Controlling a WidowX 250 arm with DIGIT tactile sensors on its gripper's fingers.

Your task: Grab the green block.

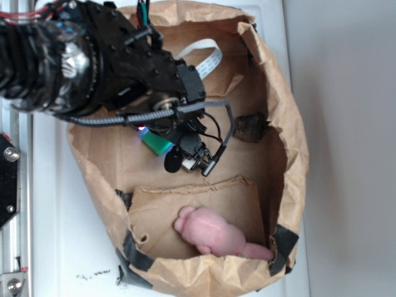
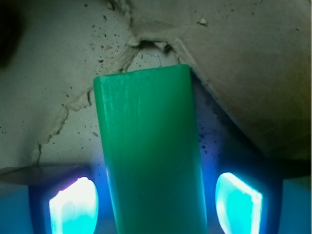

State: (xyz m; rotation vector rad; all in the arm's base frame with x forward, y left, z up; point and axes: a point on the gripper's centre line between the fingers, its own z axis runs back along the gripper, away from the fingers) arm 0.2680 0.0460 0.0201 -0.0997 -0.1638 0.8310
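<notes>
White tabletop (image 1: pixel 55 247) carries a brown paper bag (image 1: pixel 291 124) laid open, and everything sits inside it. At left the gripper (image 1: pixel 162 137) reaches down onto the bag floor over the green block (image 1: pixel 158 144), mostly hidden under the arm. In the wrist view the block (image 2: pixel 151 156) runs lengthwise between the two glowing pads (image 2: pixel 73 204), with clear gaps on both sides, so the jaws are spread and holding nothing. The left gap looks narrower; closing off-centre could twist or skid the smooth slab on crumpled paper. Further right lie a dark lumpy object (image 1: pixel 250 127) and, nearer, a pink plush toy (image 1: pixel 213 235), both well apart.
</notes>
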